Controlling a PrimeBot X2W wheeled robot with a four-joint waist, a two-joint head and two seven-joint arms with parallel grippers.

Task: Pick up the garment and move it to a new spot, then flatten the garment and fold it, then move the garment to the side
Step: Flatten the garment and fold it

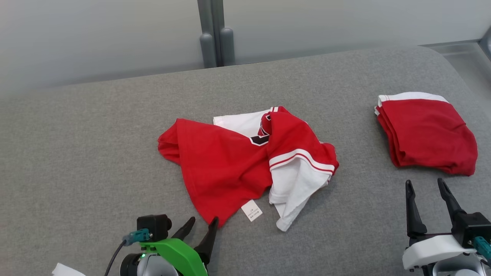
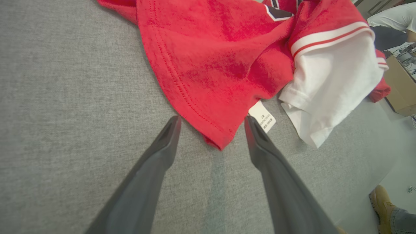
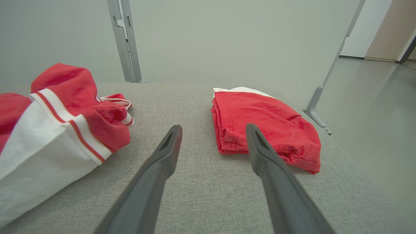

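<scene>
A crumpled red and white garment (image 1: 245, 161) lies in a heap at the middle of the grey table (image 1: 96, 153), a white care label (image 1: 251, 210) sticking out of its near edge. My left gripper (image 1: 202, 220) stands open at the bottom left, its tips right at the garment's (image 2: 214, 68) near red corner; in the left wrist view that corner pokes between the two fingers (image 2: 162, 149) of the left gripper (image 2: 211, 122). My right gripper (image 1: 425, 184) is open and empty at the lower right, apart from the garment (image 3: 61, 126). In the right wrist view the right gripper (image 3: 213, 130) points across bare table.
A folded red garment (image 1: 425, 132) with a white edge lies at the right side of the table, just beyond my right gripper; it shows as the folded garment (image 3: 263, 126) in the right wrist view. A grey wall and a post (image 1: 215, 34) stand behind. A person's shoe (image 2: 383, 201) shows at the table's side.
</scene>
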